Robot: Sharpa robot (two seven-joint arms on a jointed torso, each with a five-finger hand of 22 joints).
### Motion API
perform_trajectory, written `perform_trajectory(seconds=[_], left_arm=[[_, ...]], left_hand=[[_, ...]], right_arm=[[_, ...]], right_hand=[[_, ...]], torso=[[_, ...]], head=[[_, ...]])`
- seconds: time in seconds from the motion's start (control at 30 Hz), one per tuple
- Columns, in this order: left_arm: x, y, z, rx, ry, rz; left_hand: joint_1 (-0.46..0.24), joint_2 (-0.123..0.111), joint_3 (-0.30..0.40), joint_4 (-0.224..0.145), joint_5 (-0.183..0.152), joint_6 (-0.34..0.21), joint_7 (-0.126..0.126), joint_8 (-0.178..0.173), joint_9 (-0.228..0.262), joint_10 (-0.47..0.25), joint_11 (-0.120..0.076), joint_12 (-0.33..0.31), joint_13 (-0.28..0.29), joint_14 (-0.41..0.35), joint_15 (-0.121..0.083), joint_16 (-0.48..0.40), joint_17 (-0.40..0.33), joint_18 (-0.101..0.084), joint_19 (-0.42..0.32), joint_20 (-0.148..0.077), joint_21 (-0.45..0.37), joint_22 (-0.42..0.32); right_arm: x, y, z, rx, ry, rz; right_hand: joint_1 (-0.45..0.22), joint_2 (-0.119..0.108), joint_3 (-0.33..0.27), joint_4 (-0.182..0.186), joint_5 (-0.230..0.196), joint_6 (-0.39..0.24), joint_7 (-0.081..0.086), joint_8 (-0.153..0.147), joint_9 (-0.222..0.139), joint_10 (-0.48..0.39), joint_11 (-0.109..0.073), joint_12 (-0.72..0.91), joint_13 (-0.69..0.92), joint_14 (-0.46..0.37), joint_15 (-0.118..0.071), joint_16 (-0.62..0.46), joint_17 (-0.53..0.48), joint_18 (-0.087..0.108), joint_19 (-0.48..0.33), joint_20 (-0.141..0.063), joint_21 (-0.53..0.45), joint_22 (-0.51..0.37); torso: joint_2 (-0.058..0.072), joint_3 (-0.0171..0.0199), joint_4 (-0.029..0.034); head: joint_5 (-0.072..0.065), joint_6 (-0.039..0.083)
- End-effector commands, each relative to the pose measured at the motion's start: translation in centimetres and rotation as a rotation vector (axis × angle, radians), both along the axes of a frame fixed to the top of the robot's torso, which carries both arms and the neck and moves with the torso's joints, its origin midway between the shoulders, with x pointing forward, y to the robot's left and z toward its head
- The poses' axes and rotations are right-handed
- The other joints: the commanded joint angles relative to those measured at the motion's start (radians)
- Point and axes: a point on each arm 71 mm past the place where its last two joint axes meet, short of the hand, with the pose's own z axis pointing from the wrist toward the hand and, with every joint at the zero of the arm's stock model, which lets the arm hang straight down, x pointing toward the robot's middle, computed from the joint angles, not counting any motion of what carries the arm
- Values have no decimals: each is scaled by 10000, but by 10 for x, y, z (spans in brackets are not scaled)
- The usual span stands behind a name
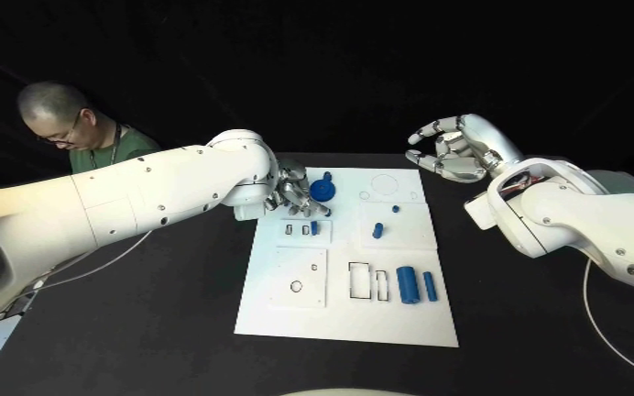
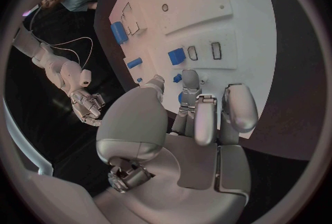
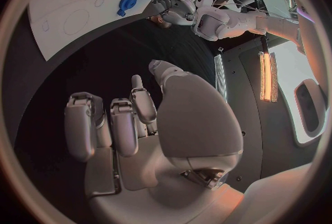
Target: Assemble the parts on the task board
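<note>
The black table (image 1: 158, 323) carries the white board (image 1: 346, 309) at its middle, lying flat with outlined slots and recesses across it.

The left arm (image 1: 146, 196) reaches in from 9 o'clock, and the left hand (image 1: 289, 190) sits over the board's far-left corner at about 11 o'clock. Its fingers (image 2: 197, 119) hang partly open beside the round blue part (image 1: 322, 192), not touching it. The right hand (image 1: 452, 150) hangs off the board at 2 o'clock, fingers curled loosely apart, holding nothing.

At 5 o'clock on the board 2 blue cylinders (image 1: 416, 284) stand side by side, just beside a pair of outlined slots. A small blue peg (image 1: 378, 229) lies near the centre, and another small blue piece (image 1: 314, 227) stands at the slots toward 10 o'clock.

These pieces look like rigid, light plastic, smooth enough to slip. I'd judge the round one best pinched across its rim, and the cylinders taken by their sides near the middle, so each stays upright going into its recess. The fit looks close, so tilt would jam it.
</note>
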Motion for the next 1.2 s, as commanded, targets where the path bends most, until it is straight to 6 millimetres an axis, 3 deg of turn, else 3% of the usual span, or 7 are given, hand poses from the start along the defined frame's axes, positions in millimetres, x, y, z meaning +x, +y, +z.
perform_trajectory(seconds=[0.03,0.17,0.8,1.2], left_arm=[[-1,-2,-2,115,351,-102],[-1,-2,-4,182,466,-133],[-2,-3,-10,431,827,-336],[-4,-6,-11,412,956,-444]], left_hand=[[127,17,93,-48,32,-77,9,-41,14,-38,55,66,27,780,-32,72,1558,-30,60,11,-17,23],[149,-9,109,-43,28,-49,2,-22,31,-20,53,127,84,789,-34,101,1592,-41,89,12,9,82],[160,48,206,-24,33,-2,-10,12,70,-48,43,131,70,806,-39,150,1647,-65,152,10,68,206],[319,-8,371,-56,35,0,-26,26,119,-53,26,199,114,813,-51,178,1671,-74,183,2,96,259]], right_arm=[[0,1,-1,-143,67,96],[0,1,-1,-144,56,85],[1,3,-3,-101,36,185],[1,7,-5,-77,75,362]], right_hand=[[-4,-76,92,-12,133,-71,20,66,-12,5,-41,-37,-19,831,-91,-49,1816,116,129,-87,-67,1615],[-23,-90,115,-1,206,-70,21,74,-15,9,-41,-32,-19,832,-92,-48,1819,115,131,-87,-68,1616],[-33,-109,167,0,325,-90,24,79,-25,26,-39,-12,-6,839,-91,-39,1844,106,154,-87,-37,1638],[-38,-107,186,3,365,-85,24,86,-26,43,-40,5,7,845,-91,-29,1867,99,170,-88,-9,1656]], torso=[[3,2,-10],[-2,22,-3],[0,7,-4],[-4,7,7]], head=[[-40,-7],[-39,-46],[-27,-112],[-37,-85]])
